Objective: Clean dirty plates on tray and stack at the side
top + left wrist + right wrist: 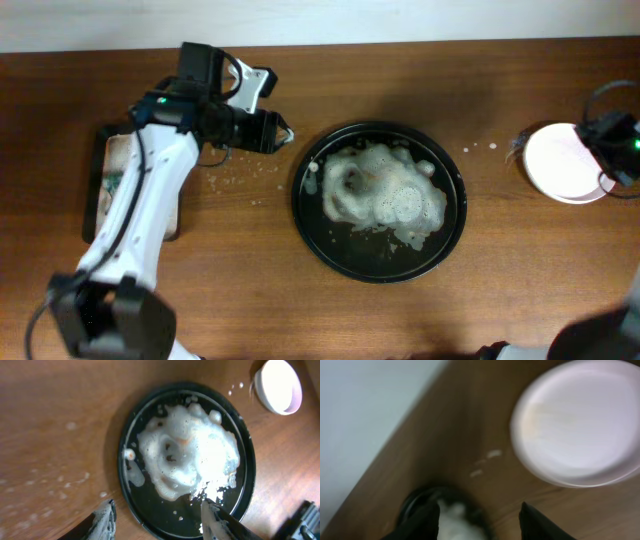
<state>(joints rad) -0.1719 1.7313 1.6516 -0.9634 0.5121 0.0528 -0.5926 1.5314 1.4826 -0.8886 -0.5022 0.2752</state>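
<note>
The round black tray (350, 250) lies mid-table with a thick patch of white foam (385, 192) on it; whatever is under the foam is hidden. One white plate (562, 163) lies on the table at the far right, off the tray. My left gripper (275, 130) is open and empty, its fingers foam-smeared, just left of the tray. In the left wrist view the left gripper (160, 522) hangs over the tray's (150, 510) near rim. My right gripper (612, 142) is open and empty at the plate's right edge; the right wrist view shows the gripper (477, 522) beside the plate (577, 422).
A smaller rectangular black tray (100, 140) holding something pale lies at the far left under my left arm. Foam flecks (240, 180) dot the wood between it and the round tray, and a few flecks (480, 148) lie near the plate.
</note>
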